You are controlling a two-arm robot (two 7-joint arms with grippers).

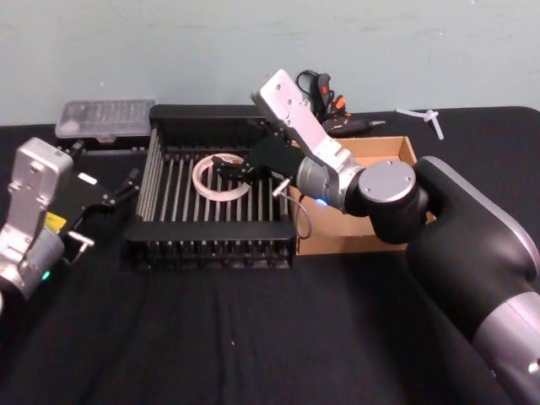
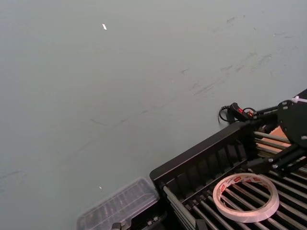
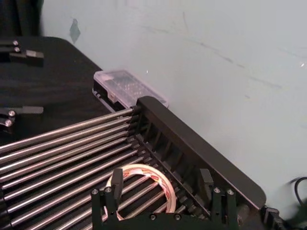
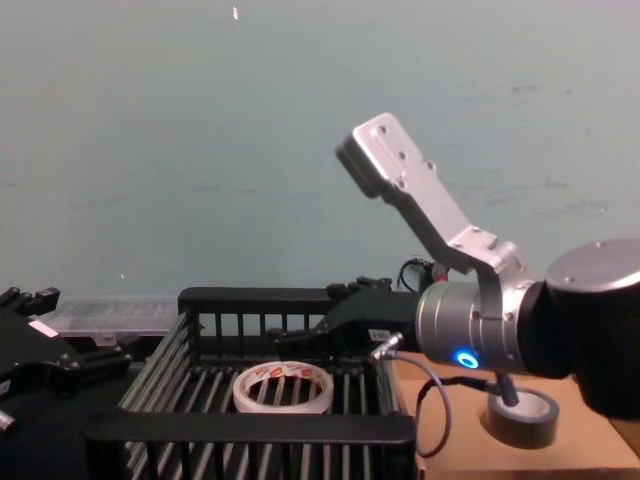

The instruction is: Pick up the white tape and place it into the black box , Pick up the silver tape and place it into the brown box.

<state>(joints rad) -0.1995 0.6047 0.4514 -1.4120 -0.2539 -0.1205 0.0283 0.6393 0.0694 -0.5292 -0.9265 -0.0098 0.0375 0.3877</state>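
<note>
The white tape (image 1: 202,179) lies flat on the slatted floor of the black box (image 1: 211,229), toward its back. My right gripper (image 1: 243,169) hangs open just above it. In the right wrist view the gripper (image 3: 160,182) spans wider than the tape (image 3: 144,170), and one finger (image 3: 116,179) stands over the ring's edge. From the chest the tape (image 4: 283,392) shows red marks inside its core. The silver tape (image 4: 520,418) rests in the brown box (image 4: 570,455), to the right of the black box. My left gripper (image 1: 128,186) is parked open above the cloth left of the black box.
A clear plastic case (image 1: 105,118) sits behind the black box's left corner. A black and orange tool (image 1: 333,105) and a white piece (image 1: 430,120) lie at the back right. The right forearm crosses over the brown box (image 1: 384,152). Black cloth covers the table.
</note>
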